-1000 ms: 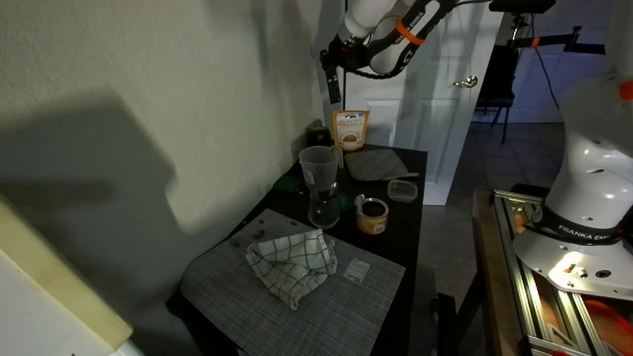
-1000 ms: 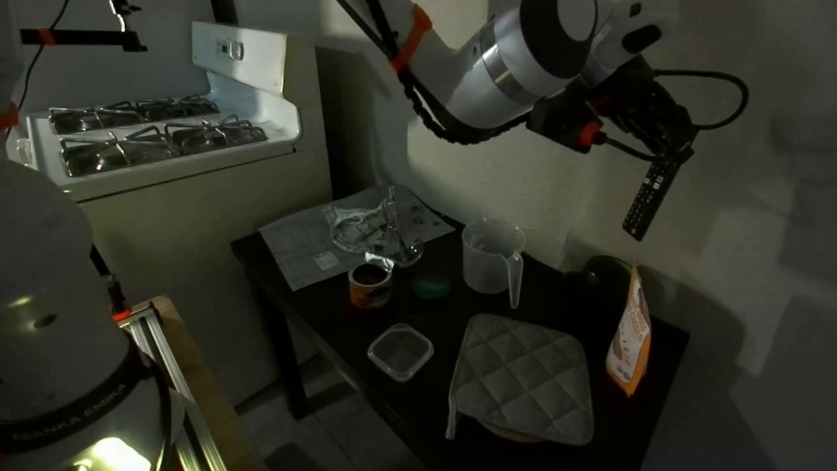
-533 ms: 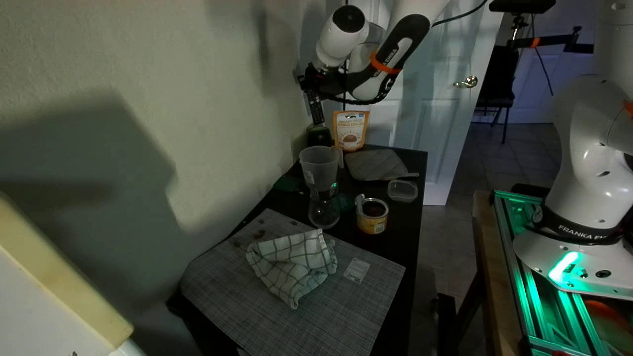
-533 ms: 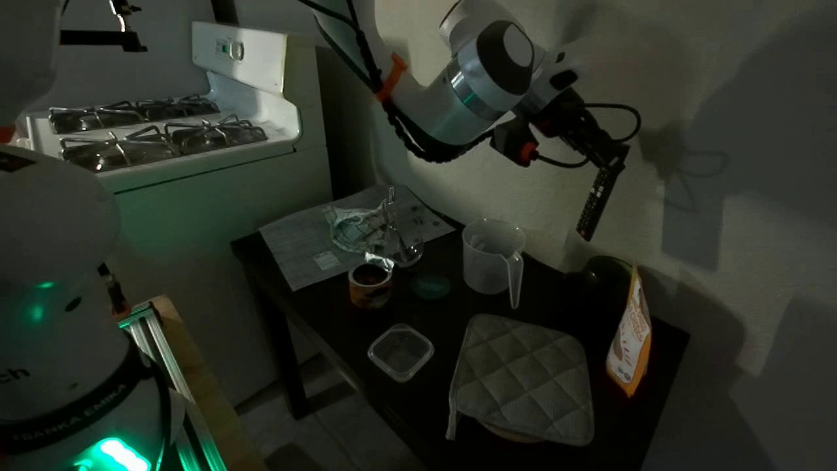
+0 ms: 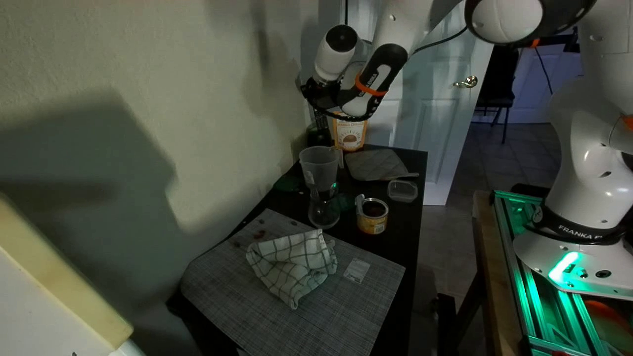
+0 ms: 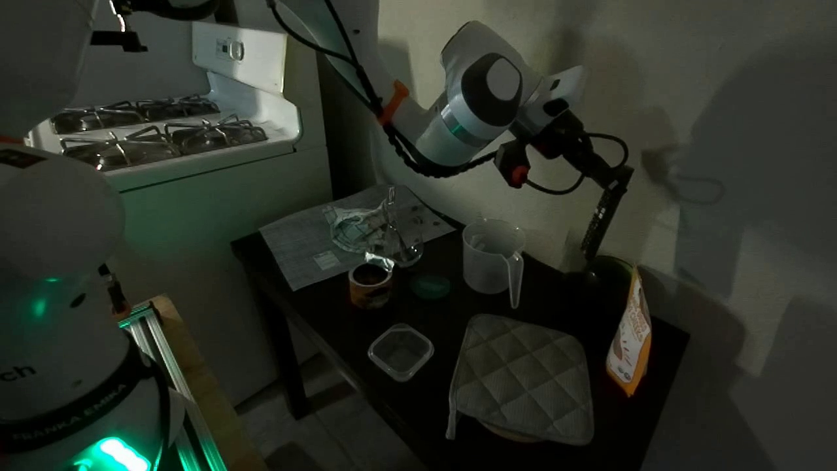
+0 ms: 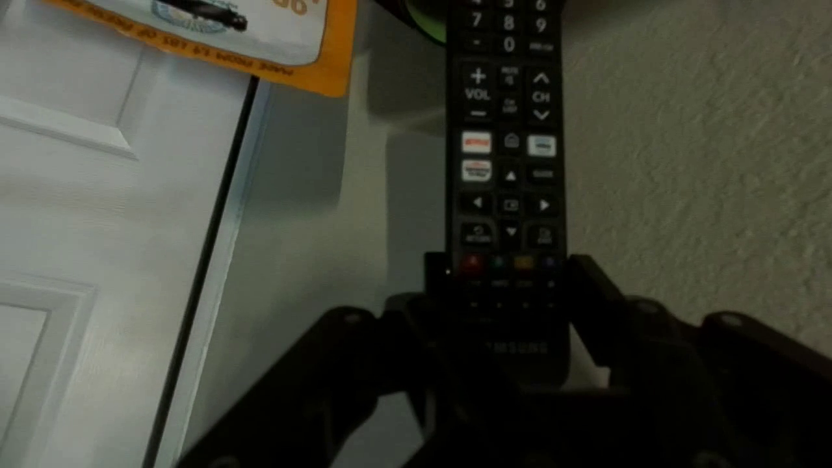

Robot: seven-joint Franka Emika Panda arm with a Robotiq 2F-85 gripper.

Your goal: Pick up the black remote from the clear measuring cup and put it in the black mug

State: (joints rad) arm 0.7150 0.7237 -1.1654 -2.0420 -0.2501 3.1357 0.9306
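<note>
My gripper (image 7: 507, 279) is shut on the black remote (image 7: 510, 156), with a finger on each side near its Samsung end. In both exterior views the remote (image 5: 320, 121) (image 6: 601, 222) hangs tilted, its lower end at the rim of the black mug (image 5: 319, 138) (image 6: 592, 284). I cannot tell whether that end is inside the mug or just above it. The mug has a green inside and shows partly at the top of the wrist view (image 7: 426, 19). The clear measuring cup (image 5: 319, 165) (image 6: 484, 268) stands upright beside the mug, with no remote in it.
An orange and white pouch (image 5: 350, 133) (image 6: 631, 337) stands close to the mug. A grey pot holder (image 6: 523, 379), a clear container (image 6: 400, 352), an open can (image 5: 372, 216), a glass flask (image 5: 324, 212) and a checked cloth (image 5: 294, 262) share the dark table. A wall runs behind the mug.
My gripper has moved down and toward the wall with the remote, bringing the remote's lower end to the mug's rim. The objects on the table have not moved.
</note>
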